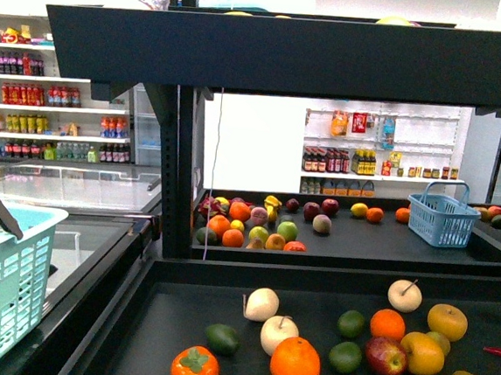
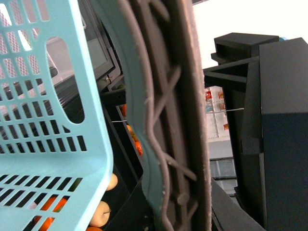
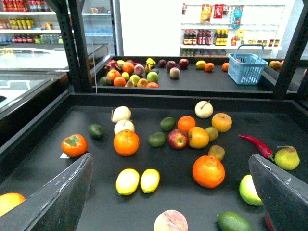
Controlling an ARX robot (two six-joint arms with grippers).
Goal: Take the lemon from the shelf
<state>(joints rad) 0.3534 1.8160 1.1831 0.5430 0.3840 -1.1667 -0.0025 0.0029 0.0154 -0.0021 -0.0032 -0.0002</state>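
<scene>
Bottles line the white wall racks at the back; nearer me is the black shelf [image 1: 245, 51], its lower tray strewn with fruit. I judge this to be the approach, with nothing in my right gripper yet.

My right gripper [image 3: 170, 158] hovers over the tray, its fingers [image 3: 62, 192] spread wide and nothing between them. The lemons [image 3: 127, 181], two of them, lie just beside each other on the tray's near part, a little toward my left finger.

Next I would shift left and drop, centring on one lemon. Its twin is so close that a finger could knock it or catch both. An orange [image 3: 126, 142] sits just beyond them, a larger orange [image 3: 208, 171] lies nearby on the other side, and a pale peach [image 3: 171, 222] is on the near side.

A basket [image 1: 5, 280] fills much of the left wrist view, and my left gripper holds it by the rim.
</scene>
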